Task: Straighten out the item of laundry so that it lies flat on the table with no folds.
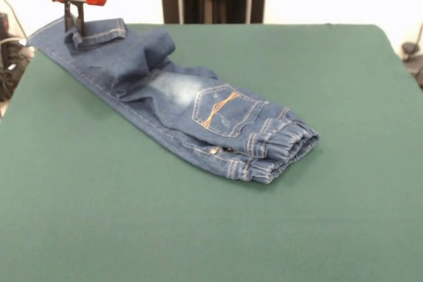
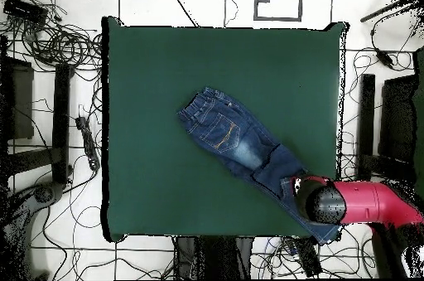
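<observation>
At the far left corner of the counter (image 1: 132, 229), the end effector (image 1: 74, 24) pinches a leg hem of the jeans (image 1: 198, 107) and holds it lifted above the surface. The jeans run diagonally to the gathered waistband (image 1: 284, 150) mid-counter, one leg doubled back. Pulling that fold outward, low and slow, should flatten it.

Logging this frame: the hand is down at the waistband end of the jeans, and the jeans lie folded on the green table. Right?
Not the waistband end. In the front view the hand is at the leg-cuff end of the jeans; the waistband is at the opposite end. The rest holds: jeans folded, on the green table.
</observation>
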### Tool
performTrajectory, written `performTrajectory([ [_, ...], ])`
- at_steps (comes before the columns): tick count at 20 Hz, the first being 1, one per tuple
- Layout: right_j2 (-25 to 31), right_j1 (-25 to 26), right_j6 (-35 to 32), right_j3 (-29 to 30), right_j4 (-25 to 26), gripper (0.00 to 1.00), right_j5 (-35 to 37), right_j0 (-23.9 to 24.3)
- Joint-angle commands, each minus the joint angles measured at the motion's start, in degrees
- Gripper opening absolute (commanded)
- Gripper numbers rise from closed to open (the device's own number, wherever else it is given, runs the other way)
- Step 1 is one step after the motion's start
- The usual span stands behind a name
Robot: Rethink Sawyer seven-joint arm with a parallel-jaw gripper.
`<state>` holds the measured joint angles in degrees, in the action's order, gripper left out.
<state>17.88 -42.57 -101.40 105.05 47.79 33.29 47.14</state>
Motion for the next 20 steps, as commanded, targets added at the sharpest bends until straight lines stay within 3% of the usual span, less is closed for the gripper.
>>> performTrajectory([
  [1, 6.68, 1.03, 19.91, 5.44, 3.49, 0.0, 5.01, -0.64],
  [20, 8.46, -0.51, 20.95, 7.58, 4.78, 0.0, 5.62, 1.87],
])
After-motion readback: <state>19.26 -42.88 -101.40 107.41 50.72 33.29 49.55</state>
